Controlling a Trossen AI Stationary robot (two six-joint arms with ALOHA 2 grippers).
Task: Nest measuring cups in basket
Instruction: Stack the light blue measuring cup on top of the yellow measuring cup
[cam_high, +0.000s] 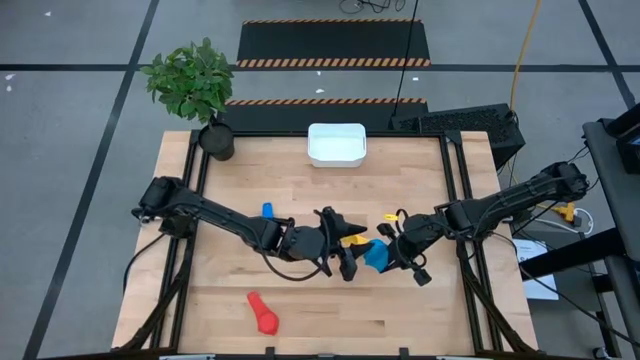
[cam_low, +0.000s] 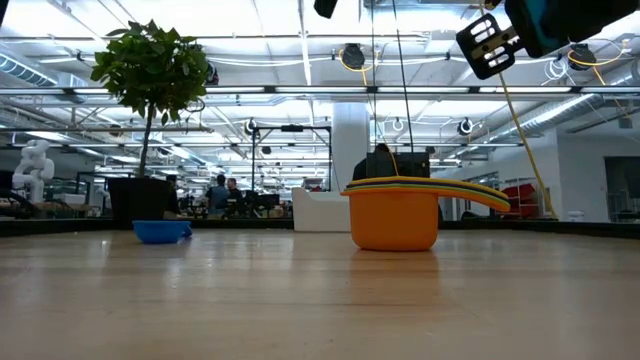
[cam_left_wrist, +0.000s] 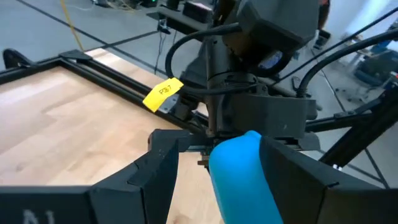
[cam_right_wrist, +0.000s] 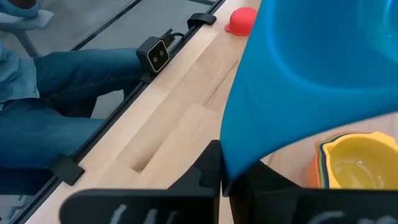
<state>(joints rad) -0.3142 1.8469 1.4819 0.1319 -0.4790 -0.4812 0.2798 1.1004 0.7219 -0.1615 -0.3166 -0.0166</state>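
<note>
A light blue measuring cup (cam_high: 375, 256) hangs above the table's middle, with my right gripper (cam_high: 393, 256) shut on it. My left gripper (cam_high: 347, 262) faces it from the left, open, its fingers on either side of the cup (cam_left_wrist: 242, 177). Below them a nested stack (cam_high: 354, 238), orange outside and yellow inside (cam_right_wrist: 351, 165), rests on its base. A small blue cup (cam_high: 267, 210) and a red cup (cam_high: 262, 312) lie apart on the wood. The white basket (cam_high: 336, 143) stands at the far edge. My right gripper pinches a narrow part at the light blue cup's edge (cam_right_wrist: 231, 163) between its two fingers; rim or handle, I cannot tell. It comes from the table's right, slanting down. The cup is lifted clear, with its hollow (cam_right_wrist: 323, 56) in sight. My left gripper has the cup close against one finger (cam_left_wrist: 292, 168); whether it touches, I cannot tell. Wood shows between the cup and the other finger (cam_left_wrist: 158, 165).
A potted plant (cam_high: 200, 90) stands at the far left corner. Black rails (cam_high: 455, 200) frame the tabletop. A person's legs in jeans (cam_right_wrist: 56, 106) are beside the table's near edge, close to a small camera (cam_right_wrist: 154, 55). Bare wood lies at the near right.
</note>
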